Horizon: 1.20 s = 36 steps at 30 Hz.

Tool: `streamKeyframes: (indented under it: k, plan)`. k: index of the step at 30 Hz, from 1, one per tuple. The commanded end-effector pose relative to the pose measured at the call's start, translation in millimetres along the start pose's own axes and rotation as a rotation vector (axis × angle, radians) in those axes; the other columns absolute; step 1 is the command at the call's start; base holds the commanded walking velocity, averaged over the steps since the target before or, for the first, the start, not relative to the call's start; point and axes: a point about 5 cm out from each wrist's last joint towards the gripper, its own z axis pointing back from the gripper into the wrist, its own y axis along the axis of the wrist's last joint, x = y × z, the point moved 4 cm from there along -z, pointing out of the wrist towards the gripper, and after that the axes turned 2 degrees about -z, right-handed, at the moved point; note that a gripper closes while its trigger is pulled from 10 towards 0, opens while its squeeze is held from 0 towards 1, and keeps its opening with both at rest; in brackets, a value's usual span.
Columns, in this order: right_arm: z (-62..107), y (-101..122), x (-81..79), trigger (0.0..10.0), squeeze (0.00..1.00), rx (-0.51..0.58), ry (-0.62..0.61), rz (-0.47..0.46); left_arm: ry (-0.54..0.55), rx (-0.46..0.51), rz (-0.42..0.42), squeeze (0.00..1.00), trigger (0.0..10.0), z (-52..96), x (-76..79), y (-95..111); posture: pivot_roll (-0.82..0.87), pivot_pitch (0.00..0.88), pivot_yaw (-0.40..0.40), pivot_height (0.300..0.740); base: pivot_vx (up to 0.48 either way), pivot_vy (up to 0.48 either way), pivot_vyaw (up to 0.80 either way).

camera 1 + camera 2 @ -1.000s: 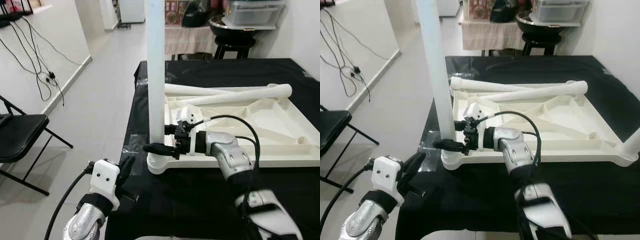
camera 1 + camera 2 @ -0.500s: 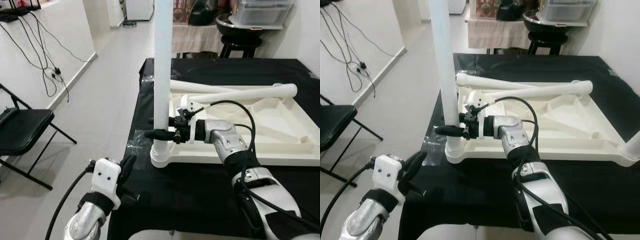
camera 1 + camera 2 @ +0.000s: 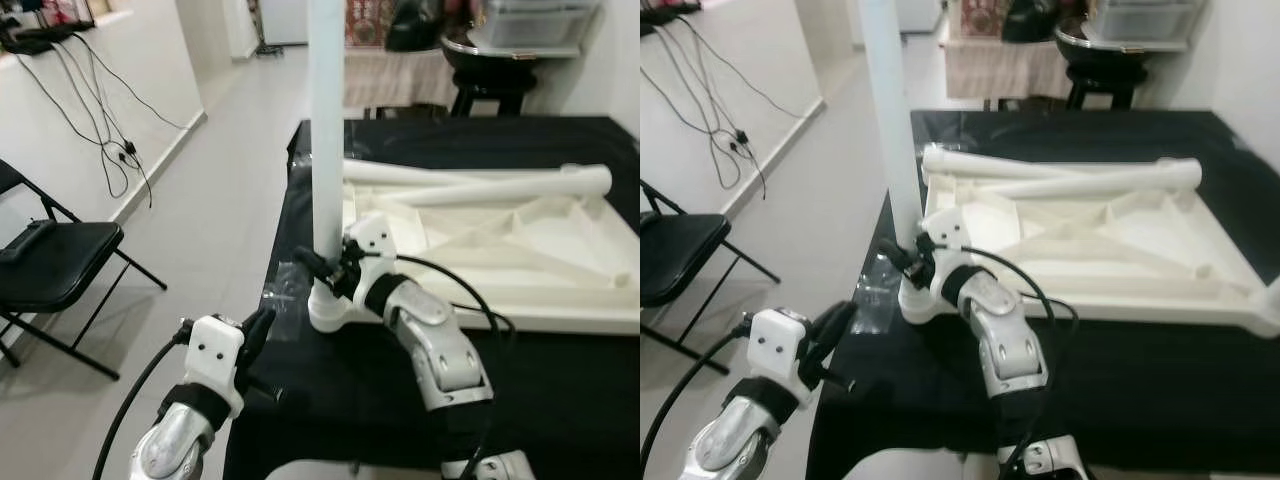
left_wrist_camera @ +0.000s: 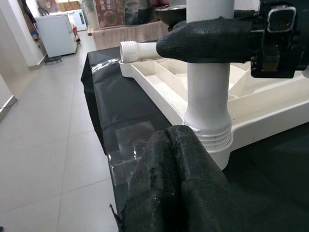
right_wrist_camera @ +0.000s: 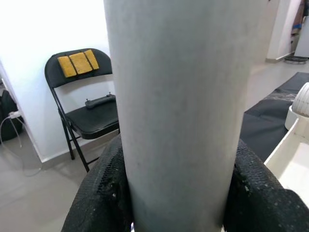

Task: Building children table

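Leg gripped at the tabletop corner

Right end effector (image 3: 322,266) pinches the upright white leg (image 3: 326,130) at frame centre, just above its socket in the upturned tabletop (image 3: 520,240) on the black table (image 3: 400,380). Left end effector (image 3: 255,332), fingers pressed together, hovers lower left.

Black-covered table (image 3: 540,400), upturned white tabletop (image 3: 560,250) lying on it, clear tape patch (image 3: 285,295) at edge

The right gripper (image 3: 322,268) clasps an upright leg (image 3: 326,150) standing in the near-left corner socket of the tabletop (image 3: 520,240), with two loose legs (image 3: 470,185) lying behind it, the left gripper (image 3: 255,335) nearer, a chair (image 3: 55,265) far left.
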Motion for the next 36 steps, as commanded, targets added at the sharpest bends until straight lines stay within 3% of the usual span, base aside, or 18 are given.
streamKeyframes:
  k: [1,2,5,6,8,9,10,11,12,16,17,18,25,26,36]
  plan:
    - [5.8,-39,12.3,0.0,0.0,-0.148,-0.055,-0.05,-0.004,-0.014,-0.002,0.0,10.0,0.0,-1.5,-2,0.03,0.096,0.013,0.74,0.0,0.0,0.0]
    - [4.2,-39,13.1,10.0,0.0,-0.147,-0.056,-0.042,0.005,-0.011,-0.01,0.0,10.0,-0.2,-2.4,-2,0.03,0.095,0.011,0.74,0.0,0.0,0.0]
    - [3.0,-35,12.2,10.0,0.0,-0.127,-0.053,-0.055,0.016,-0.008,-0.019,0.0,10.0,-0.3,-3.3,-1,0.03,0.095,0.011,0.74,0.0,0.0,0.0]
    - [2.1,-32,12.1,10.0,1.0,-0.116,-0.045,-0.063,0.016,-0.009,-0.019,0.0,10.0,-0.7,-3.1,-1,0.04,0.088,0.009,0.74,0.0,0.0,0.0]
    - [0.8,-22,6.4,10.0,1.0,-0.09,-0.032,-0.099,0.013,-0.012,-0.018,0.0,10.0,-1.3,-2.5,-2,0.04,0.086,0.009,0.74,0.0,0.0,0.0]
    - [-3.2,-14,-0.8,10.0,1.0,-0.059,0.057,-0.113,0.01,-0.012,-0.014,0.0,10.0,-1.8,-1.9,-2,0.03,0.078,0.01,0.74,0.0,0.0,0.0]
    - [-3.2,-14,-0.8,10.0,1.0,-0.059,0.057,-0.113,0.01,-0.012,-0.014,0.0,10.0,-1.8,-1.9,-2,0.03,0.078,0.01,0.74,0.0,0.0,0.0]
    - [-6.0,-6,-9.3,10.0,1.0,-0.024,0.169,-0.118,0.008,-0.012,-0.01,0.0,10.0,-2.2,-1.5,-3,0.03,0.078,0.01,0.74,0.0,0.0,0.0]
    - [-6.0,1,-21.2,10.0,0.0,0.003,0.374,-0.084,0.004,-0.012,-0.006,0.0,10.0,-3.3,-0.3,-3,0.04,0.07,0.008,0.74,0.0,0.0,0.0]
    - [-4.7,5,-24.7,10.0,0.0,0.002,0.497,-0.067,0.004,-0.012,-0.005,0.0,10.0,-3.7,0.2,-4,0.04,0.068,0.009,0.74,0.0,0.0,0.0]
    - [-1.5,9,-26.1,10.0,0.0,-0.004,0.628,-0.029,0.005,-0.012,-0.005,0.0,10.0,-3.6,0.9,-4,0.04,0.063,0.007,0.74,0.0,0.0,0.0]
    - [0.0,10,-26.3,10.0,0.0,-0.01,0.669,-0.021,0.005,-0.012,-0.005,0.0,10.0,-3.5,1.1,-4,0.04,0.063,0.007,0.74,0.0,0.0,0.0]
    - [-5.1,18,-18.0,10.0,0.0,-0.028,0.74,-0.032,0.004,-0.013,0.0,0.0,10.0,-2.9,2.2,-4,0.05,0.061,0.008,0.74,0.0,0.0,0.0]
    - [-5.4,18,-16.8,0.0,0.0,-0.033,0.744,-0.044,0.003,-0.014,0.0,0.0,10.0,-2.8,2.3,-4,0.05,0.062,0.007,0.74,0.0,0.0,0.0]
    - [-1.6,10,-1.9,0.0,0.0,-0.059,0.727,-0.036,0.0,-0.014,0.004,0.0,10.0,-2.1,3.5,-4,0.04,0.071,0.009,0.74,0.0,0.0,0.0]
